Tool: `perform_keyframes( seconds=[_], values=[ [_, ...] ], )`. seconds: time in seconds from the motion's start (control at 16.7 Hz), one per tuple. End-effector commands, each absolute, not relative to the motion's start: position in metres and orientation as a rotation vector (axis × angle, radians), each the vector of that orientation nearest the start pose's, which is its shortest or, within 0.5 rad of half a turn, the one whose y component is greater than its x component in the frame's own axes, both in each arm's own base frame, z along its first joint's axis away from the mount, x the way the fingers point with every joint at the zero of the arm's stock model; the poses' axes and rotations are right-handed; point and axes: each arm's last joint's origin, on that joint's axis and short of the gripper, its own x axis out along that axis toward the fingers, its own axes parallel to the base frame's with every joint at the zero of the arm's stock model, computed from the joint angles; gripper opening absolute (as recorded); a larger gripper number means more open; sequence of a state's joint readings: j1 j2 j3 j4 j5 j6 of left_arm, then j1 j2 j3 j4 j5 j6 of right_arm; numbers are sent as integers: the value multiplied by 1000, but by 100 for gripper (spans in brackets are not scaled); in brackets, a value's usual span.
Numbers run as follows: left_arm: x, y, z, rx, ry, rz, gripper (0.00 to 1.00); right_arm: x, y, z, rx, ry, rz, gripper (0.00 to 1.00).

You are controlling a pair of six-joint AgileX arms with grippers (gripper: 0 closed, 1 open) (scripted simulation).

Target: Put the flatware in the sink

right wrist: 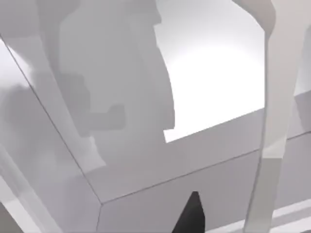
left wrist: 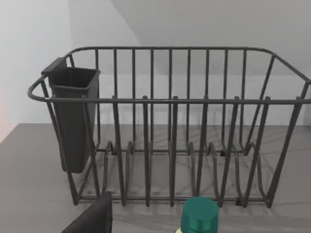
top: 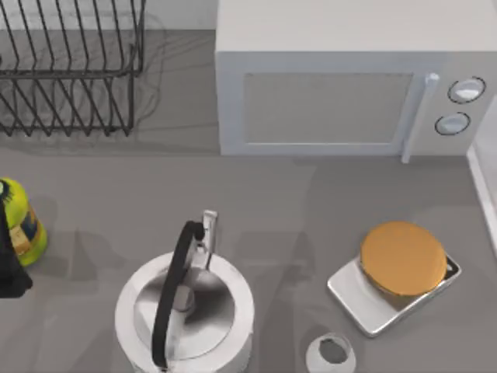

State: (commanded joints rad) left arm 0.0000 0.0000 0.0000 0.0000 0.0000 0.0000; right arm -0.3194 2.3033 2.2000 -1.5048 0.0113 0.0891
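Facing the wire dish rack point(left wrist: 170, 121) and its dark cutlery cup point(left wrist: 73, 116), the left tool point(left wrist: 92, 219) sits beside a green-capped yellow bottle point(top: 19, 221); open or closed cannot be told. The right tool point(right wrist: 192, 216), state likewise undeterminable, is close against glossy grey panels point(right wrist: 121, 97). The position of the flatware cannot be determined. The grey surface point(top: 311, 202) carries a microwave point(top: 342, 85) and a kettle point(top: 185, 311).

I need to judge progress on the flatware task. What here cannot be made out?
- Flatware: none identifiable in any view.
- Sink: right wrist view shows pale walls too close to identify.
- Bottle: cut by the top view's left edge.
- Left gripper: a dark shape at that edge, fingers unreadable.
- Kettle: cut by the bottom edge.
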Motion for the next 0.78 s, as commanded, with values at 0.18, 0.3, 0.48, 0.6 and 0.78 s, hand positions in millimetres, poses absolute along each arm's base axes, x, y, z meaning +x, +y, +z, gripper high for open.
perform_keyframes(
  seconds=[0.18, 0.3, 0.48, 0.6, 0.78],
  values=[
    [106, -1, 160, 0, 0, 0, 100, 465, -115, 221, 304, 1573, -320, 0],
    [106, -1, 160, 0, 0, 0, 100, 481, -100, 213, 298, 1558, -322, 0],
    [106, -1, 160, 0, 0, 0, 100, 495, -80, 204, 290, 1534, -323, 0],
    [106, -1, 160, 0, 0, 0, 100, 500, -71, 201, 286, 1522, -324, 0],
    [106, -1, 160, 0, 0, 0, 100, 501, -68, 200, 285, 1518, -324, 0]
  ],
)
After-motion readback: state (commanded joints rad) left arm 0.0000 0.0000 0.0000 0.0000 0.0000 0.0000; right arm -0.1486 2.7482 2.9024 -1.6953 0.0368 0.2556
